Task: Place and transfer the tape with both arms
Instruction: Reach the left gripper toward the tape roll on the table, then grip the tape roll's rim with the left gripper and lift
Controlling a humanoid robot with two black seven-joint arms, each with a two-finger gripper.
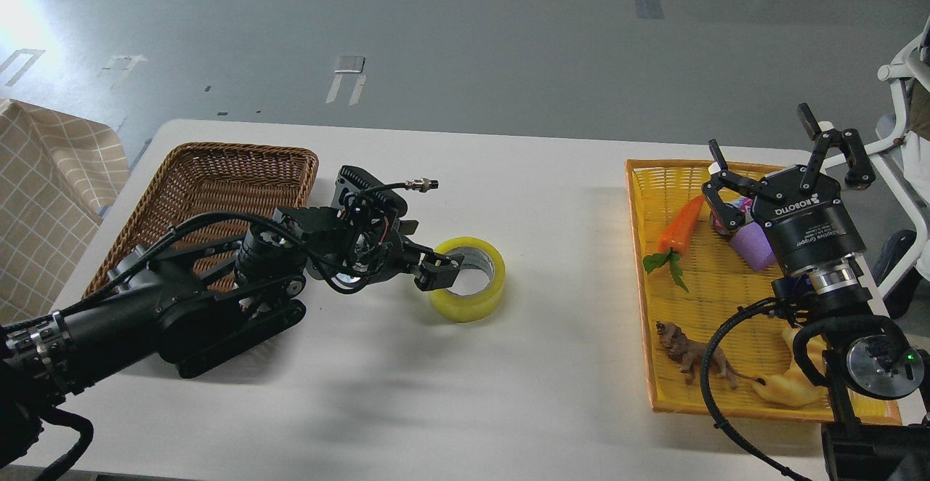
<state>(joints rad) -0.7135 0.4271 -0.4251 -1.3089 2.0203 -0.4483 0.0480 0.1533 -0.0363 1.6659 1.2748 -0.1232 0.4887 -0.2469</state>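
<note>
Tape [468,279] flat on table [465,394] — left gripper [436,267] at its rim

Tape [471,288] translucent yellow, grey-white core. Table [508,365] white. Basket [211,183] brown wicker. Tray [643,248] yellow-orange. Cloth [43,197] beige, white grid.

Left tool [438,269] covering tape [471,280] rim, right arm [864,365] hiding croissant toy [788,386]
</note>
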